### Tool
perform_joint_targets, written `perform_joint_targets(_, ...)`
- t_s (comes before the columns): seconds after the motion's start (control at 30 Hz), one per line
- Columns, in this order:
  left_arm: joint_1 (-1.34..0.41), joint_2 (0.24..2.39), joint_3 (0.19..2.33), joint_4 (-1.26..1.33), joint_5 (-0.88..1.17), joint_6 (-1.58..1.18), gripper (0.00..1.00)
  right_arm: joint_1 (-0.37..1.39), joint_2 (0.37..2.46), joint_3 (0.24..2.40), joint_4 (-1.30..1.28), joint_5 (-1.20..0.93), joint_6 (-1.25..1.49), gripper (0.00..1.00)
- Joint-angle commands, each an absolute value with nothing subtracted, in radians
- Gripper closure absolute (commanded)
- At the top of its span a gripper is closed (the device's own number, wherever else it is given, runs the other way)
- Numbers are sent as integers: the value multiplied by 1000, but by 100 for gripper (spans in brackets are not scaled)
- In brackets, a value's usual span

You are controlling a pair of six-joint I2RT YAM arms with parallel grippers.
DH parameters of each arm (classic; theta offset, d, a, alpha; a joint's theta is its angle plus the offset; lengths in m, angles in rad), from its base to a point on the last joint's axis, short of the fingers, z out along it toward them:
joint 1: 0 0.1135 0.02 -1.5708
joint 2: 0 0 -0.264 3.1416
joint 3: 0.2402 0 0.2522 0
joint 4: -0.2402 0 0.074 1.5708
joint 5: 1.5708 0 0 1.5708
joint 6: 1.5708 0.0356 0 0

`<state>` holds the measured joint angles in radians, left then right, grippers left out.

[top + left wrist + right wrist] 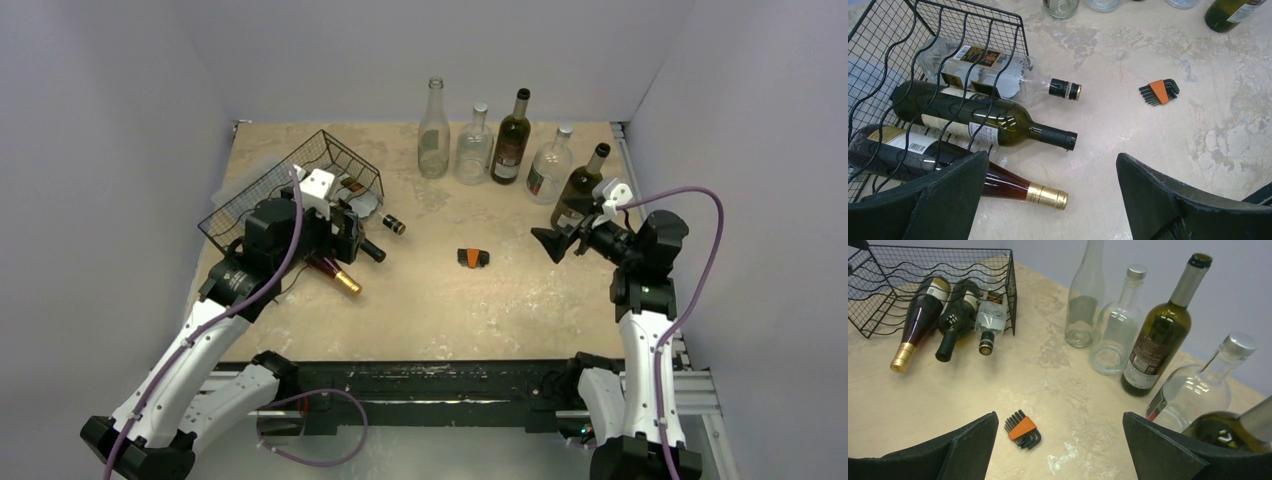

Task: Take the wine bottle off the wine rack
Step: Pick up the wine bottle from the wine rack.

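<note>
My left claw (1052, 162) is spread wide and grips nothing. One finger (933, 200) covers part of the gold-capped bottle (1015, 186); I cannot tell if they touch. That bottle, a green bottle (998, 122) and a clear bottle (998, 75) lie side by side in the rack (1021, 35), necks out over the table (1128, 45). My right claw (1059, 422) is likewise spread and empty. Its view and the top view show the upright bottles' (1158, 335) necks; the left wrist view shows just their bases.

Three racked bottles (978, 117), five standing bottles (1155, 345) — one wine rack (1011, 295), one hex-key set (1022, 430).
</note>
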<state>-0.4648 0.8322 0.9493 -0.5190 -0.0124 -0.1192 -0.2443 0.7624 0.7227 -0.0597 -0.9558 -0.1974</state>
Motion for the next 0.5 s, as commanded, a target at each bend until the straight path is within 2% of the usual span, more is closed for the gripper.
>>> perform_joint_targets(0.0, -459, 845, 927, -459, -5, -104, 0, -249, 735, 696, -13, -962, -163, 1)
perform_joint_targets(0.17, -459, 853, 883, -426, 37, -96, 0, -249, 699, 673, 20, -911, -151, 1)
perform_joint_targets(0.47, -459, 879, 946, -580, 114, -283, 0, -250, 658, 658, 42, -911, -142, 1)
